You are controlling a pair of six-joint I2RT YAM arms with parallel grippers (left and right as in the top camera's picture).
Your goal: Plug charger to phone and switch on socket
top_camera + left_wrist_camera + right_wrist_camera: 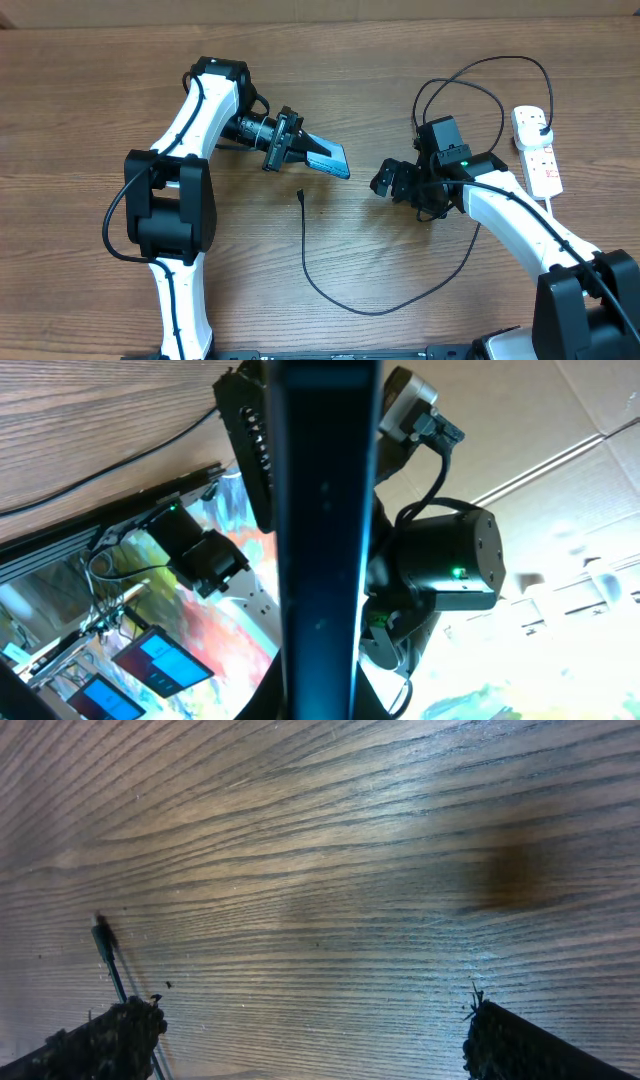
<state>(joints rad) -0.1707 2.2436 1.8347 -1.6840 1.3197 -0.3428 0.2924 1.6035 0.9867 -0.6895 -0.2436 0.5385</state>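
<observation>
Charger cable lies slack on the tabletop, its connector tip free between the 2 arms and just below the phone; the far end runs behind the right arm toward the socket, where it seems plugged in, though we cannot be sure. Our left gripper pinches the phone by 1 end, edge-on to its own wrist camera, seemingly clear of the wood; our right gripper hangs spread and empty, and its wrist view shows the tip close by 1 finger rather than between the 2. We judge the step in hand to be picking up the tip; we should centre the right gripper over it, descend straddling the cable just behind the connector, close on its flat sides so it lines up with the port, and hold the phone steady.
</observation>
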